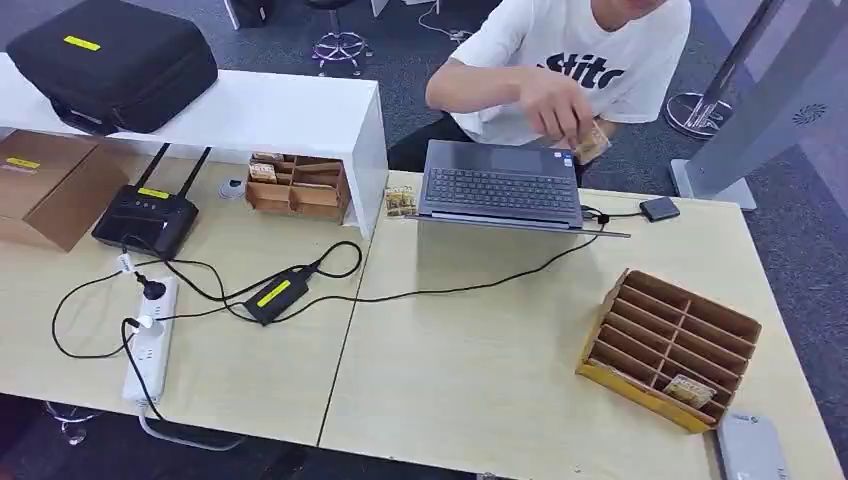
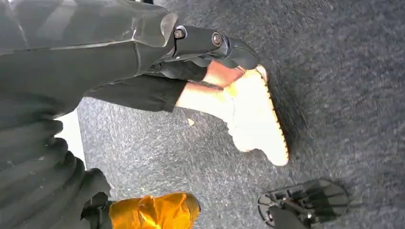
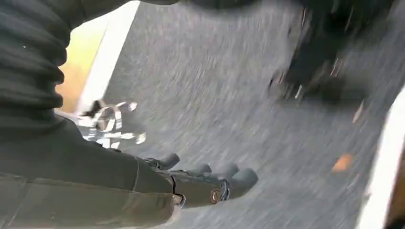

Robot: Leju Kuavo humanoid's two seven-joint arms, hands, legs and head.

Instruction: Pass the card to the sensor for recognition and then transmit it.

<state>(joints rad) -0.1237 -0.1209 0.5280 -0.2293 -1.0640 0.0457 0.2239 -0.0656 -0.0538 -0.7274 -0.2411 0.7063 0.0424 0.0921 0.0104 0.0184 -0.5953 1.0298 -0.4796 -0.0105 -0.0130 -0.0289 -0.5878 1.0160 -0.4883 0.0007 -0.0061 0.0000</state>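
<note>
While a person (image 1: 560,60) sits behind, the laptop (image 1: 500,187) fronts them.

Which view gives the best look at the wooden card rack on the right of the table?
The head view: the wooden card rack sits whole and unblocked, one card in a near slot. Both wrist views face the carpeted floor, offering nothing of the rack.

Matt wooden table (image 1: 480,380); wooden slotted rack (image 1: 668,345); carpet (image 2: 334,95) seemingly rough.
</note>
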